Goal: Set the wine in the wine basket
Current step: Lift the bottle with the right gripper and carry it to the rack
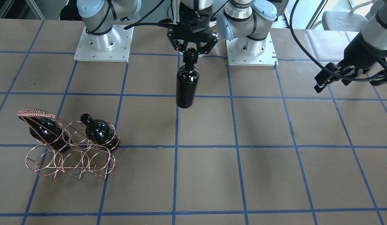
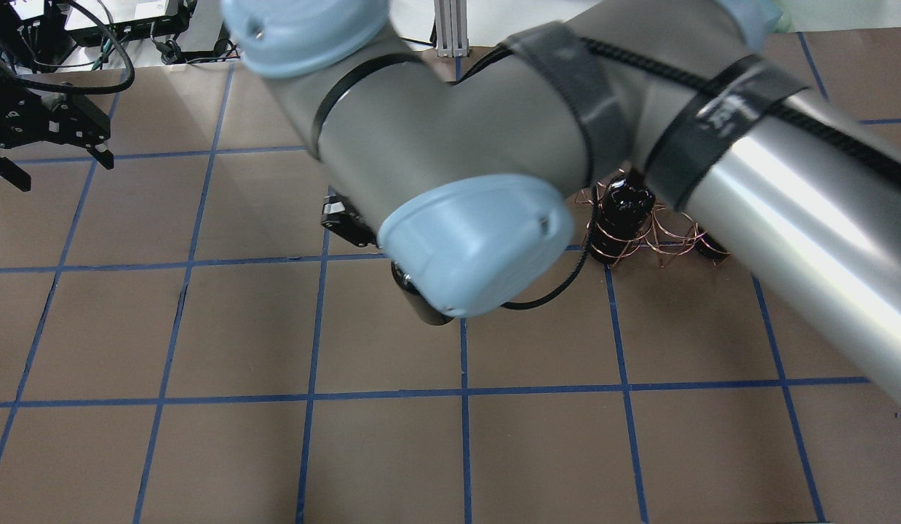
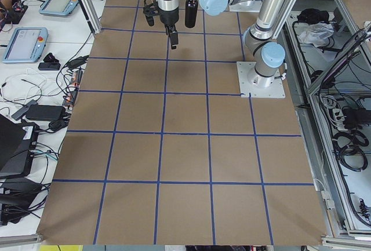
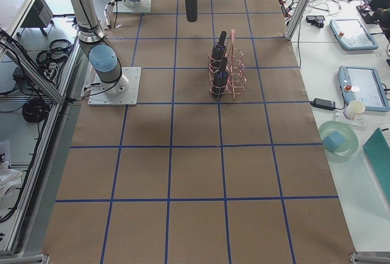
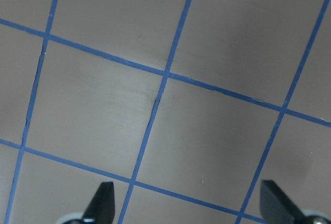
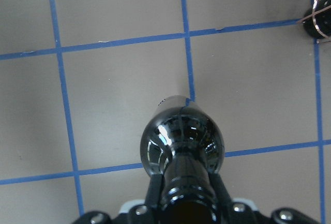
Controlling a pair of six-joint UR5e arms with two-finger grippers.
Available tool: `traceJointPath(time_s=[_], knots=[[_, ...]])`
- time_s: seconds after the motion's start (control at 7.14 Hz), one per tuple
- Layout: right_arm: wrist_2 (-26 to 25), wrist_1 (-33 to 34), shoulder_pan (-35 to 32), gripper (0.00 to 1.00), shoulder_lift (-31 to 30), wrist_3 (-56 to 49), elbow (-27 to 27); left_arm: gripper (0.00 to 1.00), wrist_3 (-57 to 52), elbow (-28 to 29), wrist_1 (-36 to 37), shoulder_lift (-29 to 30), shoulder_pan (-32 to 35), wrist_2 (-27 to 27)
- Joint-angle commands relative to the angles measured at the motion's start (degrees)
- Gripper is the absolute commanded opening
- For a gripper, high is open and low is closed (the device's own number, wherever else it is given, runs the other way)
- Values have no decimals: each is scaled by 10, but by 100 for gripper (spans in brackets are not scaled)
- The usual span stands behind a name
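- The right claw (image 1: 191, 51) is closed on the long narrow neck of a glossy near-black glass wine bottle (image 1: 187, 84). The right wrist view shows its fingers on both sides of the neck.
- This bottle hangs upright with its base down. It seems to be lifted clear of the brown paper-covered counter with blue tape lines (image 1: 274, 175), in front of the two arm bases.
- The copper thin-wire wine basket of round rings (image 1: 71, 156) stands on the counter at the robot's right side, well apart from the hanging bottle.
- Two other dark bottles, one under the coil-wrapped handle (image 1: 45, 131) and one beside it (image 1: 98, 131), already lie in rings of the basket with their necks pointing up and out. Several rings are free.
- The left claw (image 5: 187, 188) is spread wide and holds nothing. It hovers over bare counter, far from the basket.
- I judge that the step in hand is the carrying: the bottle is picked up but not yet brought to the basket.
- The next move calls for bringing the bottle toward the robot's right and tilting it from upright to the line of a free ring. Then it must slide in without knocking the two bottles or the handle.
- The grip is only on the smooth neck, so the heavy body may swing or slip during the tilt.
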State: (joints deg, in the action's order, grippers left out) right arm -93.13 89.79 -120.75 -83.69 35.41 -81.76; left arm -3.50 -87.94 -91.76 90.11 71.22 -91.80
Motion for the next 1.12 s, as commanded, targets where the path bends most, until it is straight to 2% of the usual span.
traceJointPath(time_s=[0.0,0.28,0.42,0.7,0.84,0.98], knots=[[-9,-90,122,0,-72,-184,0,100,1,0,1,-4,52,0],[-41,-116,233,0,-87,-336,1,100,7,0,-1,-12,101,4],[-50,-117,267,0,-91,-394,1,100,10,0,-1,-14,125,6],[-42,-114,339,0,-94,-501,0,100,10,0,-6,-18,160,5],[-42,-108,367,0,-93,-511,1,100,10,0,-23,-23,165,11],[-42,-62,371,0,-82,-518,1,100,9,0,-26,-23,166,14]])
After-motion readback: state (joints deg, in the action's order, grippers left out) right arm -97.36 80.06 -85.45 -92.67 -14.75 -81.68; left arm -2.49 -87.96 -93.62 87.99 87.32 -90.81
